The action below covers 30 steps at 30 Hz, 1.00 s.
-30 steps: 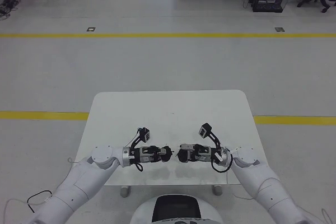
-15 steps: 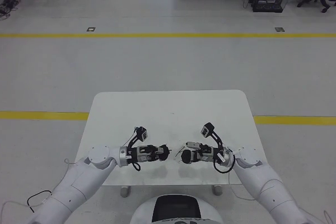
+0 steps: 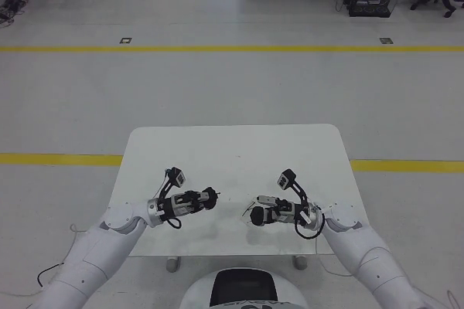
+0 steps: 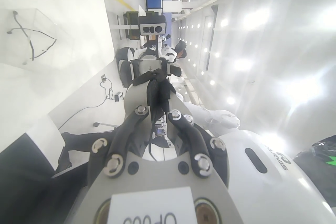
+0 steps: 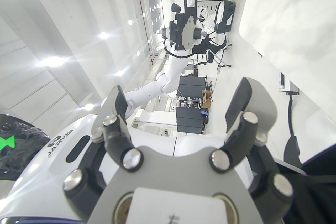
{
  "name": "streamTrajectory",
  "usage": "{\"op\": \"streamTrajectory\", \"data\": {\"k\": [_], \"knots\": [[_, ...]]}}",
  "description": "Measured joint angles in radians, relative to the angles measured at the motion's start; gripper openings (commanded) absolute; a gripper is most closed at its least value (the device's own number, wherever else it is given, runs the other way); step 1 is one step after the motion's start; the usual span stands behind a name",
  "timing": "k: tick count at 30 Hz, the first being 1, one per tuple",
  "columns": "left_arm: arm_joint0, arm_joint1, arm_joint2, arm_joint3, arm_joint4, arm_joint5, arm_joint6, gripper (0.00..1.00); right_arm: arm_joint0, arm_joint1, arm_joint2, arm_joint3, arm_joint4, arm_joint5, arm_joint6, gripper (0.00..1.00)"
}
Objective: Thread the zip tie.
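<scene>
Left gripper (image 4: 156,89) clamps the zip tie (image 4: 152,77) toward the tabletop's (image 3: 232,147) near edge; right gripper (image 5: 181,99), wide and empty, should align before closing.

Bright, even overhead light fills the hall. From above, the white table (image 3: 232,147) and the pale floor (image 3: 232,85) look flat and low in contrast. In the left wrist view the ceiling lamps (image 4: 302,88) flare into starry streaks and wash out their surroundings, and the left gripper (image 4: 157,78) stands dark against that glare. Straight lines bow toward the edges of both wrist views. Metal pins on the right gripper (image 5: 181,89) catch hard highlights.
</scene>
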Motion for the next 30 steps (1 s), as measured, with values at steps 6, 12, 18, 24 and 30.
{"op": "streamTrajectory", "data": {"k": [6, 12, 18, 24, 30], "knots": [[0.006, 0.001, -0.011, -0.011, 0.004, 0.0, -0.001, 0.0, 0.001, 0.001, 0.001, -0.003, -0.004, 0.002, -0.004, 1.0], [0.006, 0.001, -0.011, -0.011, 0.004, 0.0, -0.001, 0.0, 0.04, 0.028, 0.044, -0.114, -0.231, 0.12, -0.075, 1.0], [0.006, 0.001, -0.011, -0.011, 0.004, 0.0, -0.001, 0.0, 0.082, 0.054, 0.055, -0.224, -0.46, 0.33, -0.054, 1.0], [0.006, 0.001, -0.011, -0.011, 0.004, 0.0, -0.001, 0.0, 0.081, 0.059, 0.03, -0.26, -0.557, 0.382, -0.054, 1.0], [0.006, 0.001, -0.011, -0.011, 0.004, 0.0, -0.001, 0.0, 0.081, 0.059, 0.031, -0.259, -0.555, 0.381, -0.054, 1.0]]}}
